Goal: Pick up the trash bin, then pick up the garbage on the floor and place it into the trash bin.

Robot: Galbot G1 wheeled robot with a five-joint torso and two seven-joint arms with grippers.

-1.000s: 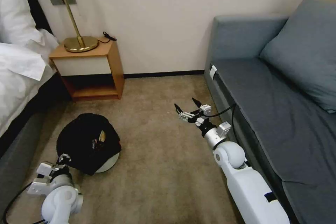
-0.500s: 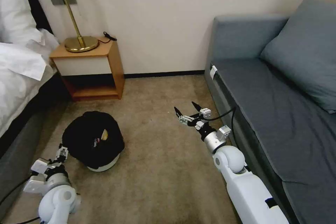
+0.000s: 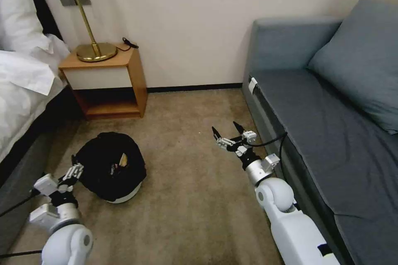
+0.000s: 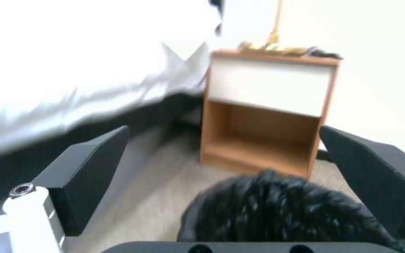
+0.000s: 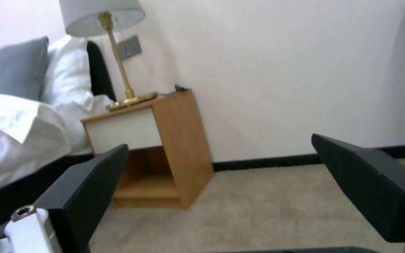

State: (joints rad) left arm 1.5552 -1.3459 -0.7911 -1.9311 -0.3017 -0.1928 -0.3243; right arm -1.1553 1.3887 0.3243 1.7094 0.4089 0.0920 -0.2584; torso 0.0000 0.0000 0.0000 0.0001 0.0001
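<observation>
Left gripper (image 3: 74, 168) sits low at the near left of the head view, just beside the left rim of the trash bin (image 3: 111, 165). Its fingers (image 4: 86, 168) stand wide apart, with nothing between them; in the left wrist view the crinkled black liner of the trash bin (image 4: 277, 214) lies close in front of the gripper, between the two fingers' lines but not clamped.

The trash bin stands on the carpet (image 3: 186, 198), whitish base showing at its lower edge. Inside the black liner, garbage (image 3: 120, 161) is visible: a yellowish piece and a scrap with red and white; no finer detail can be made out.

Right gripper (image 3: 229, 131) is held above the carpet at centre-right, near the front edge of the grey sofa (image 3: 315, 107), jaws apart and empty. It is well apart from the bin.

Farther back, a wooden nightstand (image 3: 108, 83) stands against the wall beside the bed (image 3: 20, 87), carrying a brass lamp (image 3: 83, 16).
</observation>
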